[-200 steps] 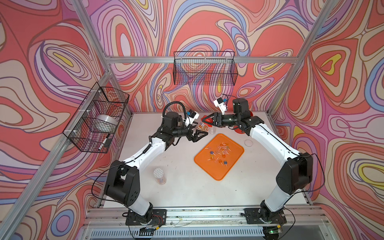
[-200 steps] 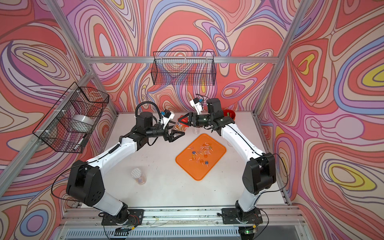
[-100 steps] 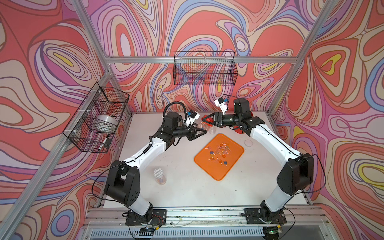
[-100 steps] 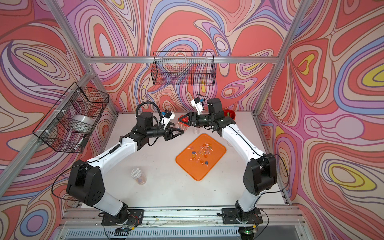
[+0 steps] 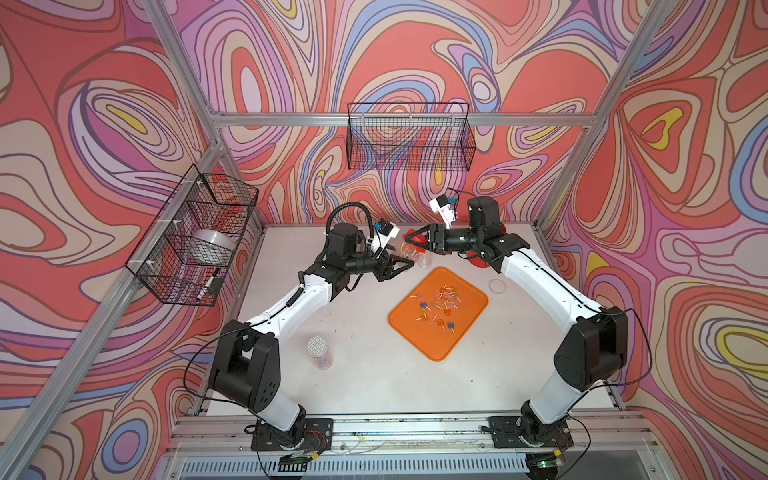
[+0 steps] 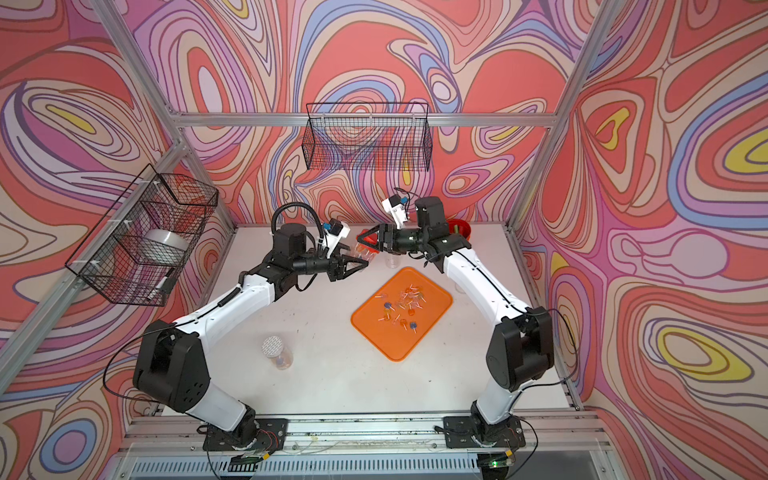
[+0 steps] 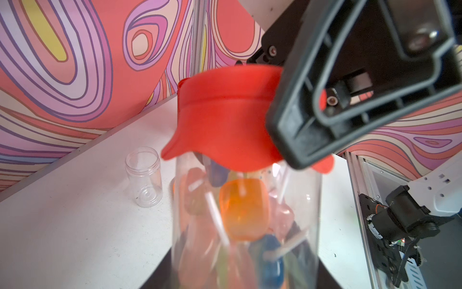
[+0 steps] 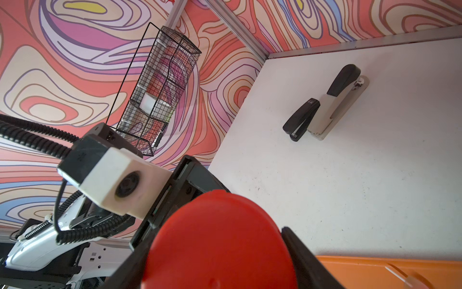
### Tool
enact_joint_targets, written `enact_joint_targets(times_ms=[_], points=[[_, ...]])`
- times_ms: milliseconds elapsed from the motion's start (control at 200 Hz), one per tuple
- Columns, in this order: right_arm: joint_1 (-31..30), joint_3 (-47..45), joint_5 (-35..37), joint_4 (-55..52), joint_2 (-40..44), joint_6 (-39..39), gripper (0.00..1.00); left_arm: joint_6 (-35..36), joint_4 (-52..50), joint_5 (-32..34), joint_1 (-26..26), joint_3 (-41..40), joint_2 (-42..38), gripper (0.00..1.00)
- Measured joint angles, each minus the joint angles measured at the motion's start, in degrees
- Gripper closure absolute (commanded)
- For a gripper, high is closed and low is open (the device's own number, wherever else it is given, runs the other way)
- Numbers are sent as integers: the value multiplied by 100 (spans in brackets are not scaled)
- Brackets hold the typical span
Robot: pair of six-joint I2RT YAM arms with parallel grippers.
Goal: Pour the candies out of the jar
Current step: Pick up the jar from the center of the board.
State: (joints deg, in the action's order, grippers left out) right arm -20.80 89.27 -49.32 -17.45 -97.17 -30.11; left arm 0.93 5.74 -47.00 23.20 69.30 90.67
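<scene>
Since a second ago the left fingers have drawn in from a wide spread to about half open. They seem to sit just under the jar rather than around it (or so it looks from above); whether they pinch anything I cannot tell. The right fingers are clamped across the red lid, which sits on the jar's mouth. The jar is up in the air at the back of the worktop, held upright between the two arms and packed with candies. Others already lie on the orange tray, nearer the front and not under the jar. An empty clear jar stands on the worktop near it. My worry is the lid: if the jar hangs from it alone, it could work loose and drop the jar onto bare worktop, scattering candies off the tray. A nudge from the left fingers could do the same, or topple the empty jar.
</scene>
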Motion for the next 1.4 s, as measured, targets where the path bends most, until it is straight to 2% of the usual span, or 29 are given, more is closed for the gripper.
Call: enact_joint_targets(times_ms=[70,326,706,801,911,1042,1112,1267,1402], points=[[11,-2,31,15,20,7,63,-9,4,-28,0,35,33,26],[11,-81,50,35,111,17,63,-72,4,-55,7,201,131,24],[9,-146,120,118,140,-11,64,-94,4,-140,11,249,177,59],[11,-155,133,118,140,-11,64,-98,2,-138,11,251,184,63],[11,-155,133,118,140,-11,64,-98,0,-142,11,260,190,56],[11,-155,129,116,149,-13,64,-98,4,-160,11,262,190,34],[11,-155,138,122,151,-20,63,-101,2,-205,9,267,190,26],[9,-155,125,120,151,-22,64,-120,2,-203,4,271,192,20],[7,-155,87,125,151,-33,64,-120,0,-203,4,299,214,21]])
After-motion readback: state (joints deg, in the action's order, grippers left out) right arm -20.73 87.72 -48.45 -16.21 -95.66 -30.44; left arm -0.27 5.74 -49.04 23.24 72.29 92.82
